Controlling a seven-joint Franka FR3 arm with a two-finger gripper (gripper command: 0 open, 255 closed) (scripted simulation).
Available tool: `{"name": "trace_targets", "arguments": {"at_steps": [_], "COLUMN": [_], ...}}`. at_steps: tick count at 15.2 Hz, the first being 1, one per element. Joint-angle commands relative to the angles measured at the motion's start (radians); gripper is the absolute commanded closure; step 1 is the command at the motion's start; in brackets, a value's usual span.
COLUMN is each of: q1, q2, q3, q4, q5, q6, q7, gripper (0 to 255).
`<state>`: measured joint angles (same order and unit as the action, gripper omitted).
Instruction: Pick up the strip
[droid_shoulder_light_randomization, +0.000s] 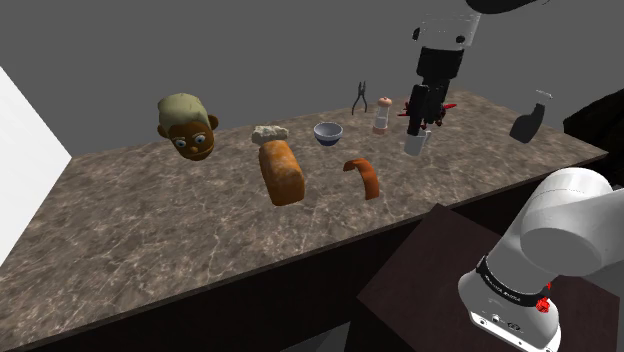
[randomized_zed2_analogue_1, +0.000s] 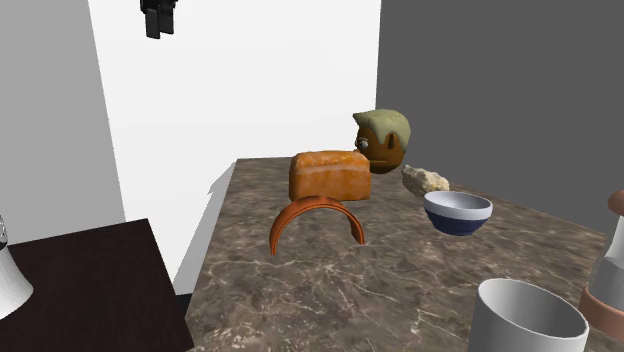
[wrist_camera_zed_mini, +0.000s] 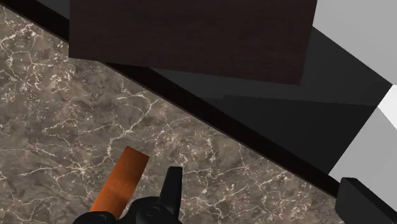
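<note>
The black claw (droid_shoulder_light_randomization: 420, 124) hung high in the air over the brown stone table (droid_shoulder_light_randomization: 150, 230), and it was open: in the wrist view its two fingers (wrist_camera_zed_mini: 170, 189) stood far apart, with nothing between them but bare table and the table's dark edge. The strip (droid_shoulder_light_randomization: 364, 177) was an orange-brown band bent like a little bridge. It stood on the table with both ends down and the hump up, near the table edge on the side of the dark stand (droid_shoulder_light_randomization: 430, 272). In the shoulder view it was just to the right of the loaf of bread (droid_shoulder_light_randomization: 281, 172) and lower than the claw, and the claw did not touch it. In the wrist view part of the strip lay just beside one finger, on its outer side, not between the two. In the second exterior view the strip stood in front of the bread, and a doll's head (droid_shoulder_light_randomization: 187, 126) with pale hair showed behind the loaf. A small crumbly lump (droid_shoulder_light_randomization: 269, 132), a bowl (droid_shoulder_light_randomization: 328, 132), a pair of pliers (droid_shoulder_light_randomization: 361, 97) and a small bottle (droid_shoulder_light_randomization: 381, 116) were along the far side of the table. In the shoulder view a white cup (droid_shoulder_light_randomization: 417, 143) showed just under the claw, a red thing (droid_shoulder_light_randomization: 447, 106) was beside it, and a dark spray bottle (droid_shoulder_light_randomization: 530, 120) stood farther right
</note>
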<state>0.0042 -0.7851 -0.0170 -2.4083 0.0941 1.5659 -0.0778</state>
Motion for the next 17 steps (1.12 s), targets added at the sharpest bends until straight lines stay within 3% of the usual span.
{"name": "trace_targets", "arguments": {"at_steps": [1, 9, 17], "q1": [0.000, -0.045, -0.087], "q2": [0.000, 0.191, 0.449], "q3": [0.000, -0.017, -0.043], "q4": [0.000, -0.075, -0.063], "q5": [0.000, -0.030, -0.052], "q6": [0.000, 0.285, 0.552], "q7": [0.000, 0.013, 0.031], "gripper": [0, 0, 0]}}
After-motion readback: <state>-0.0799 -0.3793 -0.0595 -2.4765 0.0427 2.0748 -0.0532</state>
